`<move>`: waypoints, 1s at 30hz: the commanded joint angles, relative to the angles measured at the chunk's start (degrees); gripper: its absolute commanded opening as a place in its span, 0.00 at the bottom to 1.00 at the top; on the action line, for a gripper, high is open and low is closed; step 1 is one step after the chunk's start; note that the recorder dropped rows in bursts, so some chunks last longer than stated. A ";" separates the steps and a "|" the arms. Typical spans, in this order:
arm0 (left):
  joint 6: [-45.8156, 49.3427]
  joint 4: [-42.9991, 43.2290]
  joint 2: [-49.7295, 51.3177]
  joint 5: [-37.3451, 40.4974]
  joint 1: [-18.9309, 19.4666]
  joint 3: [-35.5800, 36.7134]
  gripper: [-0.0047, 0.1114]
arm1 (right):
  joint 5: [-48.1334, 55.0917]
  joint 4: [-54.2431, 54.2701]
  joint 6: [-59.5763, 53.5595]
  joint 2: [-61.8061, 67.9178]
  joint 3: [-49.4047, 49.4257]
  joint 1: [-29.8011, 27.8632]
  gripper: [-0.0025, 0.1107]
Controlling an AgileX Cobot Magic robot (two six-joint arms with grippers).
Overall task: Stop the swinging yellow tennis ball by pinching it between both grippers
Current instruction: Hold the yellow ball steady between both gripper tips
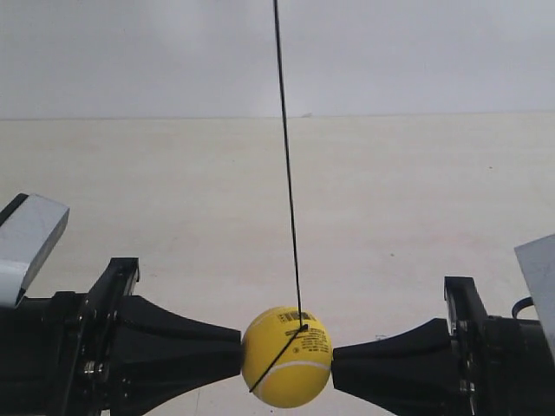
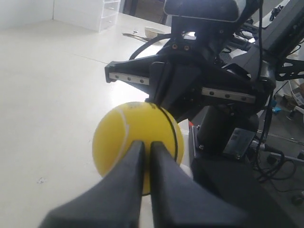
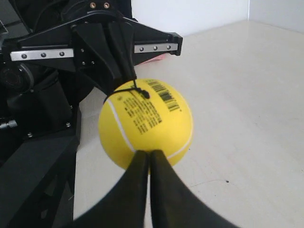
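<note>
Exterior view: yellow tennis ball [image 1: 286, 356] sits btwn two black gripper tips, one touching each side. String [image 1: 287, 173] runs taut from the ball's top up out of frame, a touch off vertical. Pale table [image 1: 416, 217] lies behind; the ball clears it.

Left wrist view: left gripper [image 2: 146, 148] w/ jaws nearly together, only a thin slit btwn the fingers, nothing held inside. Its blunt tip presses on the ball directly ahead of it.

Right wrist view: right gripper [image 3: 148, 154] w/ jaws closed up, fingers meeting, nothing btwn them. Tip is against the ball; barcode label [image 3: 164, 97] and string knot sit on the ball past the tip, w/ left gripper's body on the far side. Ball is trapped tip-to-tip, not inside either pair of jaws.
</note>
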 commanded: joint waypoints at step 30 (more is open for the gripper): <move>0.95 -0.41 0.33 2.05 -0.34 -0.18 0.08 | -0.58 0.54 -1.09 0.15 -0.14 0.19 0.02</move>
